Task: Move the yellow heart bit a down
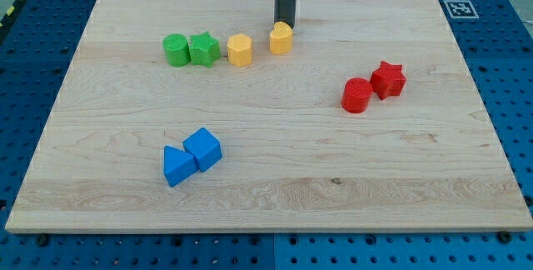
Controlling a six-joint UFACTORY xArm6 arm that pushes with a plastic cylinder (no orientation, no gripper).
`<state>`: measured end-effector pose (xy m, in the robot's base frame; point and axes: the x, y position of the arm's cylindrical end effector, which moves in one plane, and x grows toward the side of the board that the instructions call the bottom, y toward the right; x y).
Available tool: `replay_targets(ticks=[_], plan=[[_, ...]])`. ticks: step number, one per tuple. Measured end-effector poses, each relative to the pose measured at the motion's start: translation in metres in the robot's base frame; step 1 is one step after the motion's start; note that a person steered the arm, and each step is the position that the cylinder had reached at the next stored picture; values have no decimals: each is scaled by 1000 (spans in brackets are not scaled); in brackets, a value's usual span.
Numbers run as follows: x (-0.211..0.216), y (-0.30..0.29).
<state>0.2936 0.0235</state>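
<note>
The yellow heart [281, 38] sits near the top middle of the wooden board [266, 195]. My tip [286, 26] is directly at the heart's top edge, touching it or nearly so, with the dark rod rising straight out of the view's top. A yellow hexagon [240, 50] lies a little to the heart's left.
A green star [203, 49] and a green cylinder [176, 50] continue the row left of the hexagon. A red cylinder [357, 95] and a red star [387, 79] sit at the right. A blue cube [203, 148] and a blue triangle [177, 166] lie at the lower left.
</note>
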Motion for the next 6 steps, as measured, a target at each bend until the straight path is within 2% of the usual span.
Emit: replay_targets(ticks=[1, 4, 6], plan=[[-23, -23], [10, -29], [3, -25]])
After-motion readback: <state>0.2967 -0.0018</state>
